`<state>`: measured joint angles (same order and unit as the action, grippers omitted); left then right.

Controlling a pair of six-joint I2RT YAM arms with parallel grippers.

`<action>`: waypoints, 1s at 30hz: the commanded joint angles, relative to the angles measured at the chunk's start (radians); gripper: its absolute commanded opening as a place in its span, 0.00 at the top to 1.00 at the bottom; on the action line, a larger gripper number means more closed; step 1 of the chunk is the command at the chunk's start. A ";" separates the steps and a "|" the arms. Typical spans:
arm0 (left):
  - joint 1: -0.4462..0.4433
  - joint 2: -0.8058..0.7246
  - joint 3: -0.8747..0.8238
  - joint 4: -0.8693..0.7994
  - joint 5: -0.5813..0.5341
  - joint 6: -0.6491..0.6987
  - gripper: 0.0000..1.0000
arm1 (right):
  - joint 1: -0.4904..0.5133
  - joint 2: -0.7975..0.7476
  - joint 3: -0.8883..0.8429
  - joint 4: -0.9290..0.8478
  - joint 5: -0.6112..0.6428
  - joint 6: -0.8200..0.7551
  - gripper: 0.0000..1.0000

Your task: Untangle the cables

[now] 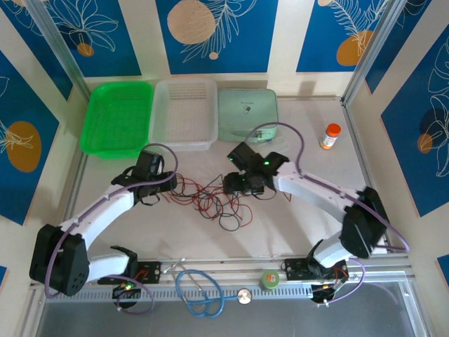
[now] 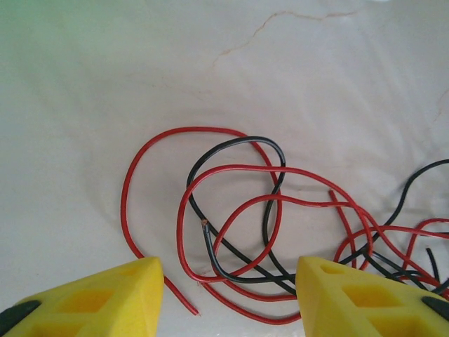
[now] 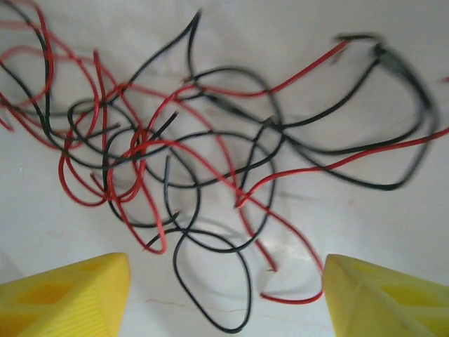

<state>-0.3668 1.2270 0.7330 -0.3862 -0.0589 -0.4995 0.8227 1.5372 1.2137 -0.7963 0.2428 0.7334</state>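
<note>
Left fingers: two yellow pads spread apart, grasping nothing. They hang just above the counter. A red loop end and a black strand of the cables lie on the surface in the gap between the pads. The right-hand pad covers part of the bundle; whether it touches the strands cannot be told.

Right fingers: yellow pads parted wide, likewise grasping nothing. The denser knot of red and black cables lies on the counter beyond and between the pads. A black loop and a red end reach into the gap.

In the top view, the cables lie tangled around the middle of the counter, between the heads of the left arm and the right arm. Both arms reach inward toward the heap from opposite sides.

Along the far edge stand three items:
- a green tray toward the left corner
- a clear white tray just beside it
- a pale green box next along

An orange-capped bottle stands upright toward the far right corner, well apart from the cables.

At the near edge, between the arm bases, lie a light-blue stethoscope and a green roll.
</note>
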 commanded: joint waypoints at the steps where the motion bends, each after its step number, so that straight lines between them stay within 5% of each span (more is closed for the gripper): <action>1: 0.007 0.070 -0.017 0.039 0.014 -0.007 0.47 | 0.044 0.140 0.087 -0.074 -0.040 -0.012 0.33; 9: 0.009 0.271 0.025 0.185 -0.022 -0.006 0.54 | 0.073 0.324 0.191 -0.083 -0.082 -0.010 0.46; 14: 0.010 0.341 0.027 0.205 -0.037 -0.015 0.74 | 0.053 0.363 0.177 -0.093 -0.057 0.013 0.82; 18: 0.012 0.321 -0.002 0.181 -0.083 -0.026 0.91 | 0.033 0.330 0.138 -0.097 -0.005 0.045 1.00; 30: 0.035 0.192 -0.070 0.053 -0.186 -0.081 0.99 | -0.062 0.126 -0.068 -0.105 0.119 0.123 1.00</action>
<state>-0.3500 1.4506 0.6792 -0.2737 -0.1959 -0.5571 0.7826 1.6894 1.1751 -0.8577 0.3149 0.8383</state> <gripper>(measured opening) 0.056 0.048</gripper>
